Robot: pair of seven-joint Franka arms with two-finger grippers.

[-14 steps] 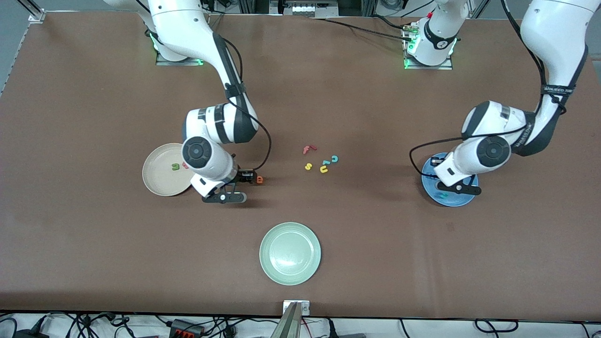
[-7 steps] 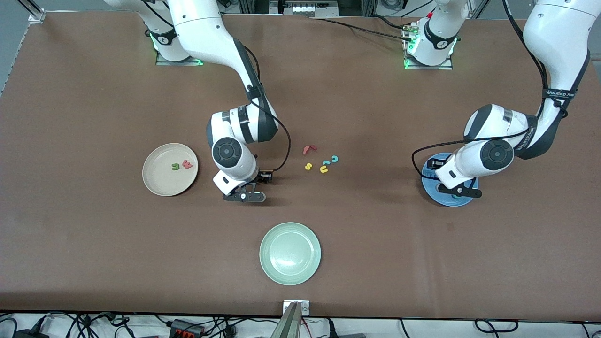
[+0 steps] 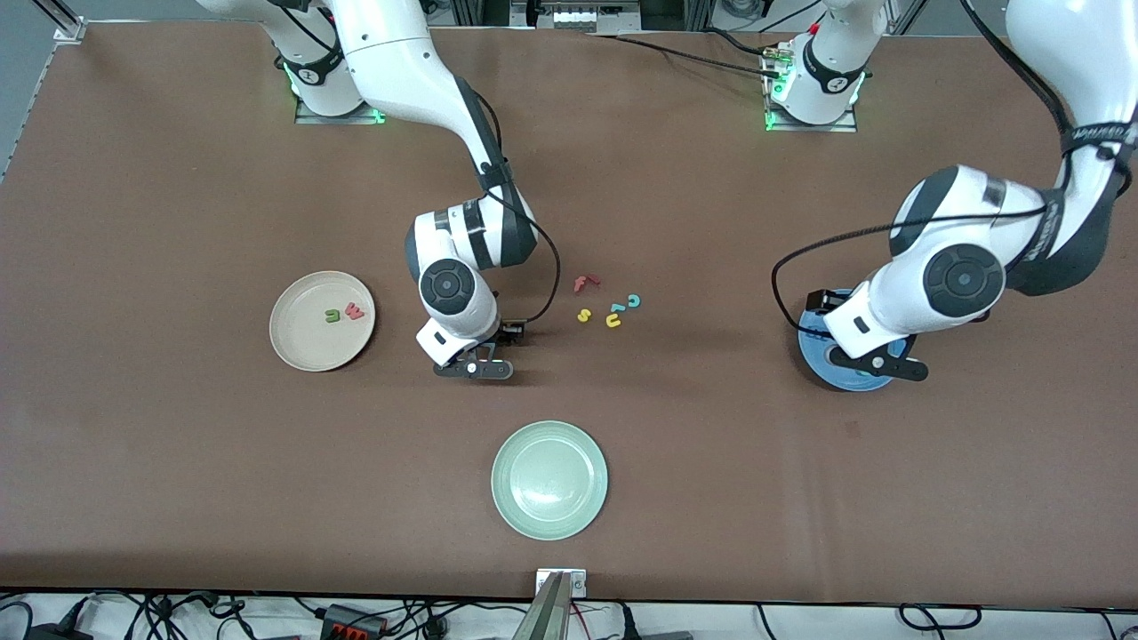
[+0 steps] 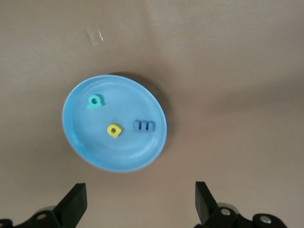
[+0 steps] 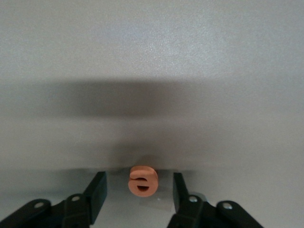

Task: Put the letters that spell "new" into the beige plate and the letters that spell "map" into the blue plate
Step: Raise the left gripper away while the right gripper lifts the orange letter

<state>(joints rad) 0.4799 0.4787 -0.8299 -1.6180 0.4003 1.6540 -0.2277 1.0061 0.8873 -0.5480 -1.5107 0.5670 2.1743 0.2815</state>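
The right gripper [image 3: 494, 349] sits low at the middle of the front view, between the beige plate [image 3: 298, 342] and the loose letters at centre. In the right wrist view its fingers [image 5: 97, 190] stand partly apart on either side of the orange e [image 5: 143, 180], a gap showing on each side, so nothing is gripped. The e stands on the table at the bottom centre of that view.

The beige plate lies at middle left of the front view with the green n [image 3: 332, 316] and pink-red w [image 3: 355, 311] in it, side by side.

The left gripper [image 3: 858, 347] hangs over the blue plate [image 3: 811, 342] at middle right of the front view. In the left wrist view its fingers [image 4: 75, 205] are spread wide and empty at the bottom of the frame, and the plate at centre left holds the teal p [image 4: 95, 101], yellow a [image 4: 114, 130] and blue m [image 4: 143, 125].

At the centre of the front view lie the red f [image 3: 584, 283], yellow s [image 3: 583, 315], yellow u [image 3: 613, 321] and teal c [image 3: 634, 301]. The green plate [image 3: 549, 480] sits at lower centre.
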